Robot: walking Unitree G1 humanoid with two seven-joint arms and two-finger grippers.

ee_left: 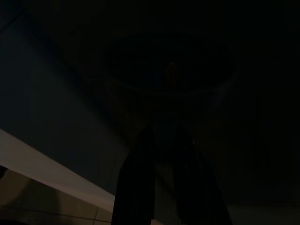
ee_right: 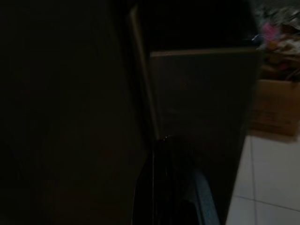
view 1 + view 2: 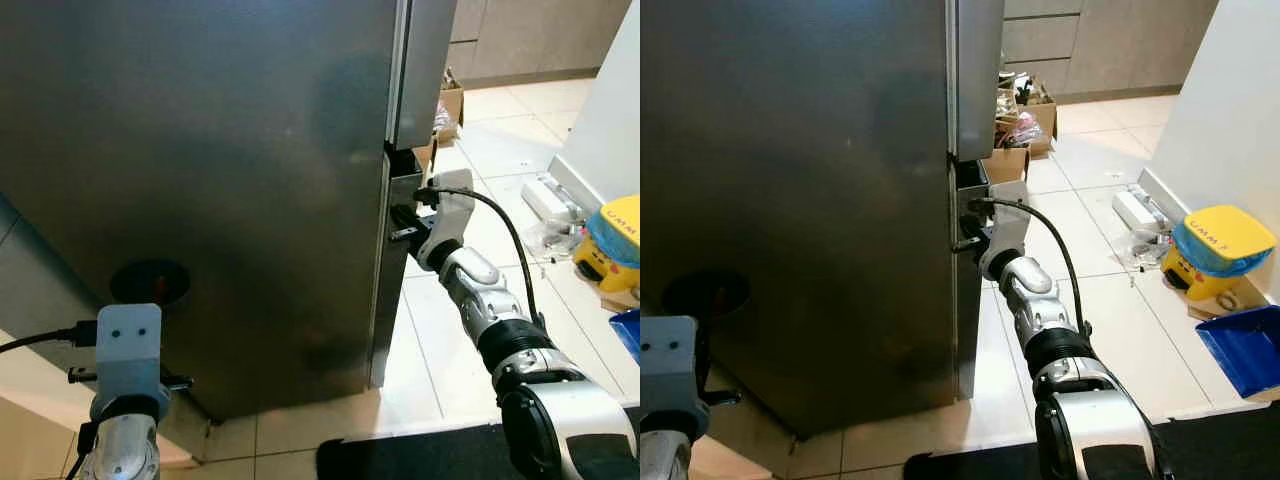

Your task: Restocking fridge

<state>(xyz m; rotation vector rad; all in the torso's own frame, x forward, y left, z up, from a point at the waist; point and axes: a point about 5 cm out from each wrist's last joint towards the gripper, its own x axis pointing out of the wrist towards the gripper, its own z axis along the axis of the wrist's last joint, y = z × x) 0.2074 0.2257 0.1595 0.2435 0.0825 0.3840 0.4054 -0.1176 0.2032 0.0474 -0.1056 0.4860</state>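
Cardboard box [image 3: 1023,108] (cluttered) behind fridge [image 3: 200,200]; right claw [image 3: 400,225] at door edge.

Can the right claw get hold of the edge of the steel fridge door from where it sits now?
Probably yes. The right claw already sits at the right edge of the tall stainless steel fridge door, below the dark notch in that edge, with nothing between them. Whether it grips cannot be seen.

A fridge [image 3: 200,180] stands close in front, filling the left and centre. The right gripper [image 3: 403,225] reaches to its right edge. The left gripper [image 3: 130,375] is low before the door. Behind lie boxes [image 3: 1025,115]; a bin [image 3: 1240,345] sits far right on the floor [image 3: 1090,280].
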